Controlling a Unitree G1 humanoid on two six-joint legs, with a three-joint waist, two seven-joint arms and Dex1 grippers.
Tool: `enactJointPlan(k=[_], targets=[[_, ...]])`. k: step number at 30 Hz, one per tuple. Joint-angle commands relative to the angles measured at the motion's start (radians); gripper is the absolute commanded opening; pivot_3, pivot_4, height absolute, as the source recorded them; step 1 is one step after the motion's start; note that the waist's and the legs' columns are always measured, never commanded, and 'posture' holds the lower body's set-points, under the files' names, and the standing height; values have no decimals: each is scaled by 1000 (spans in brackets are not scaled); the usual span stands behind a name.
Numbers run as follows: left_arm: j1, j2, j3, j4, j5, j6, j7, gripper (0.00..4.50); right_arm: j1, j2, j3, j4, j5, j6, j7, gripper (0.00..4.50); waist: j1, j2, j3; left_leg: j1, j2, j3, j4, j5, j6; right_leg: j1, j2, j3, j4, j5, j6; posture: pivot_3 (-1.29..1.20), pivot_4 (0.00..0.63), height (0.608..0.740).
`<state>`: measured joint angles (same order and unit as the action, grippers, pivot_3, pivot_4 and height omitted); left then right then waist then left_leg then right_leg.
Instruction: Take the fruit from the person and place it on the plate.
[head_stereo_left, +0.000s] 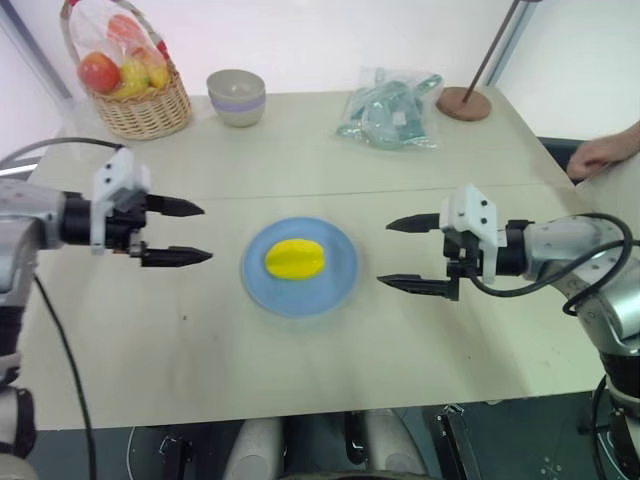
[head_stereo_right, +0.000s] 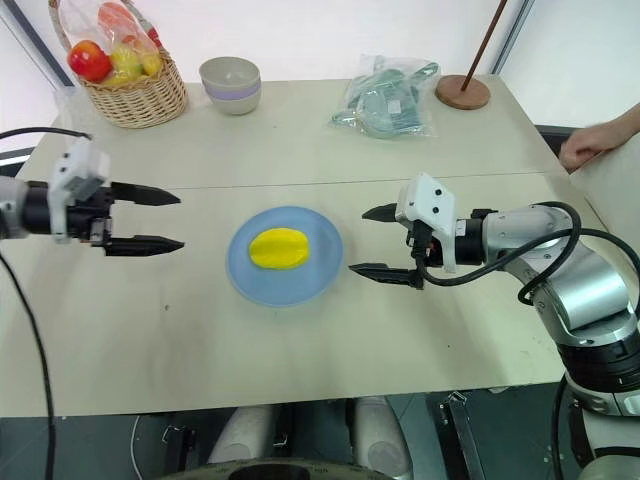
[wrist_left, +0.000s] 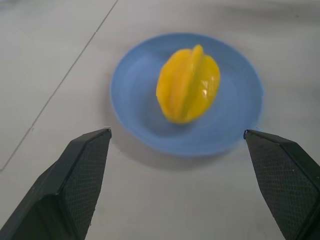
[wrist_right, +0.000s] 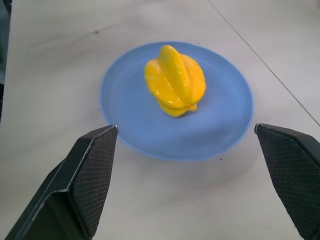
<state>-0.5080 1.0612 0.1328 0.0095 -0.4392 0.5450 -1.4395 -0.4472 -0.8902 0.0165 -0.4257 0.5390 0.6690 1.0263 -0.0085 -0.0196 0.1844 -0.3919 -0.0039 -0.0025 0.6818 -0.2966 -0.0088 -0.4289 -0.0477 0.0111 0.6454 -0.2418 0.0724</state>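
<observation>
Fruit lies on plate between both empty claws

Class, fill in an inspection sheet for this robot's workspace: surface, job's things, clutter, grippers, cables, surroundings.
Surface: pale table, seam across its middle.
Job's things: yellow fruit lies on the blue plate; person's hand rests at the table's right edge.
Clutter: wicker basket of bagged fruit, small bowl, plastic bag, round stand base, all along the far side.
Grippers: left gripper and right gripper open, empty, flanking the plate.
Cables: black cables on both arms.
Surroundings: white wall behind.
</observation>
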Motion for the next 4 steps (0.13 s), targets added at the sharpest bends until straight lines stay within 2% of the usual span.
enactJointPlan(k=[1,4], targets=[[26,16,59,-64,-41,19,28,4442,-14,-11,-27,-8,1,-22,10,4500,2,0,0,0,0,0,0,0,0,0,0,0,0,0,0,0,150,740],[50,8,74,-91,-63,35,53,4442,-17,-13,-30,-2,-3,-25,15,4500,-2,0,0,0,0,0,0,0,0,0,0,0,0,0,0,0,150,740]])
